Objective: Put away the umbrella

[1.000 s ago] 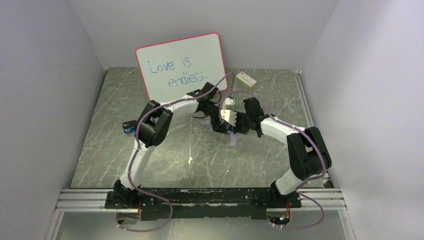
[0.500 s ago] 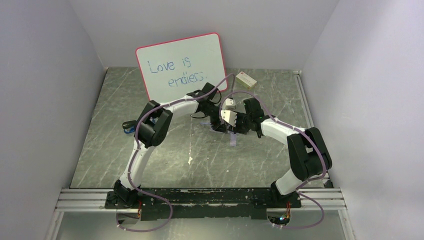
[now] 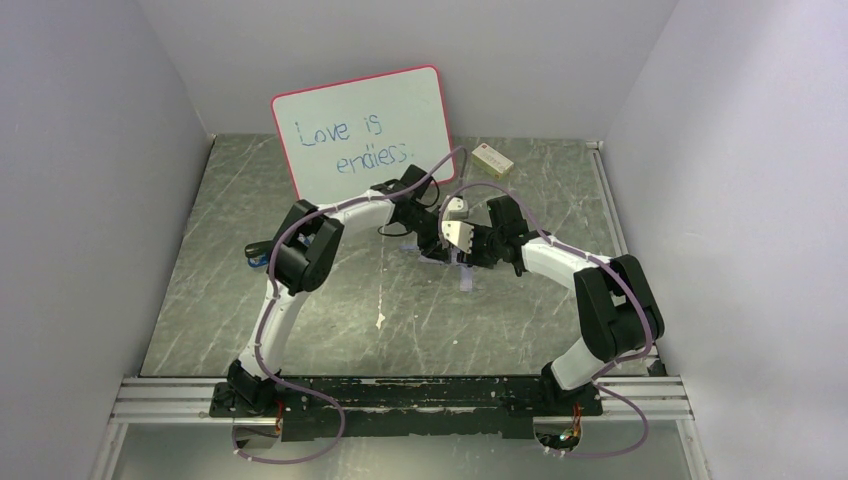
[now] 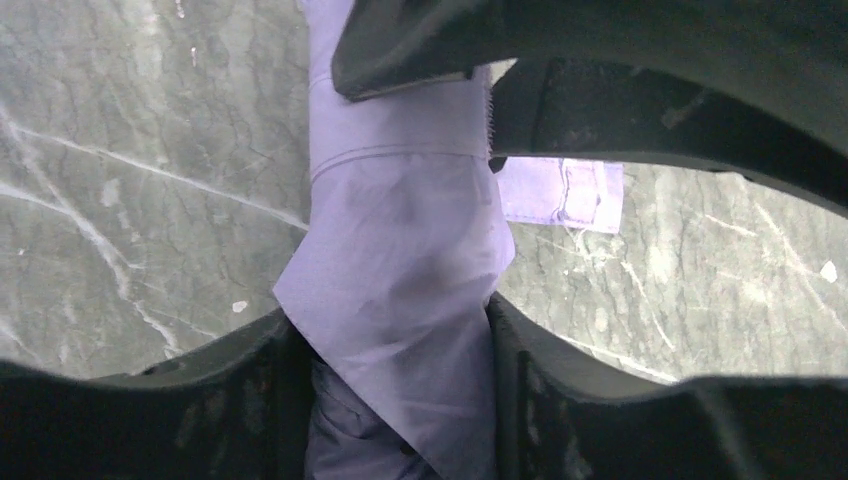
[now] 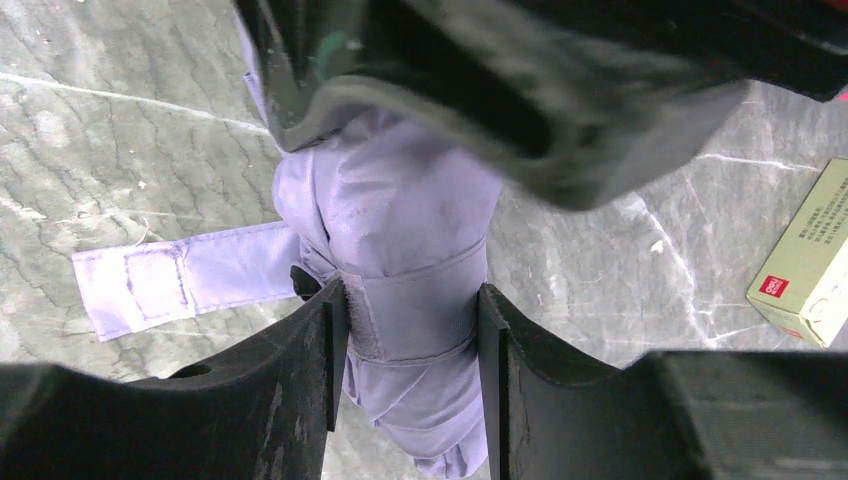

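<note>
At the middle of the marble-patterned table (image 3: 300,300), you had both arms reaching inward so that their wrists met over the umbrella (image 5: 400,220). It lay folded as a pale lavender bundle on the surface, in front of the whiteboard (image 3: 365,130).

Your left gripper (image 4: 392,335) straddled the bundle. Its wrist view showed the fabric filling the gap and pressed against both black fingers (image 4: 280,380), and it was still closing on the umbrella.

Your right gripper (image 5: 410,295) held the same bundle from the opposite side, its two fingers tight on either flank of a stitched band of fabric wrapped around the roll. You had the two grippers very close together, each one's dark body crowding the top of the other's wrist view.

The closure strap (image 5: 170,285) trailed loose from the bundle and lay flat on the table, unfastened, its patch facing up. A small cream box (image 5: 805,265) with a red mark lay well apart from the umbrella, toward the back right, near the whiteboard's lower corner. From the overhead view you could see only a sliver of lavender under the grippers.
</note>
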Robot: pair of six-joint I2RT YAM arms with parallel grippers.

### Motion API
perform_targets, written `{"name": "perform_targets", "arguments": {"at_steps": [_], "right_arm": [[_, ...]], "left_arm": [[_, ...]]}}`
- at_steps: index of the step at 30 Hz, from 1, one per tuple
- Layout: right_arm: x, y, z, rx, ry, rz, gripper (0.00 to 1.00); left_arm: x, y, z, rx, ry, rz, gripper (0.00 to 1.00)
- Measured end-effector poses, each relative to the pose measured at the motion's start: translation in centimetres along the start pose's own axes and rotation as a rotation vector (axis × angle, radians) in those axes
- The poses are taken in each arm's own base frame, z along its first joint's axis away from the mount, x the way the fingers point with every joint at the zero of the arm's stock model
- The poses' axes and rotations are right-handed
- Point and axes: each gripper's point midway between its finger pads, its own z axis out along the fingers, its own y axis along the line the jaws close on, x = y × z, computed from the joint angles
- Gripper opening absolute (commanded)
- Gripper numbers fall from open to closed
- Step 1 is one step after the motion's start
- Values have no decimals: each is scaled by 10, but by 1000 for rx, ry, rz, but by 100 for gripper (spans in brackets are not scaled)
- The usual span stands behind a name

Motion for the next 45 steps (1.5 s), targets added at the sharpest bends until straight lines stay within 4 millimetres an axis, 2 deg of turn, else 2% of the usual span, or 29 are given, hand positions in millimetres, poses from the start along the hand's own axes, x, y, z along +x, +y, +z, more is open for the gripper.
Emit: {"name": "perform_targets", "arguments": {"at_steps": [5, 8, 9, 12, 16, 19, 24, 30, 34, 38, 42, 45], "right_arm": [[-1, -2, 0, 6, -3, -2, 16], [-1, -1, 0, 5, -5, -2, 16], [-2, -2, 0, 6, -7, -2, 16], [-2, -1, 0, 5, -8, -2, 21], [-4, -1, -1, 5, -16, 3, 45], [-6, -2, -4, 9, -22, 19, 55], [-18, -10, -20, 54, -47, 46, 59], [-63, -44, -69, 234, -206, 111, 59], [-86, -49, -108, 380, -358, 296, 59], [-91, -44, -139, 481, -498, 656, 53], [-86, -37, -161, 536, -586, 1092, 51], [-70, -23, -161, 547, -563, 1413, 52]], "left_arm": [[-1, 2, 1, 15, 1, -42, 26], [0, 2, 1, 15, 3, -51, 7], [0, 1, 1, 15, 3, -51, 5], [1, 1, 1, 9, 2, -47, 5], [1, 2, 0, 3, 3, -44, 5], [2, 2, 0, 3, 4, -46, 5], [2, 2, 0, 3, 8, -56, 5], [2, 2, 0, 0, 11, -62, 5], [2, 2, -1, -6, 10, -68, 5], [2, 1, 1, -12, 13, -82, 5], [2, 1, 1, -17, 18, -88, 5], [2, 1, 1, -20, 21, -92, 5]]}}
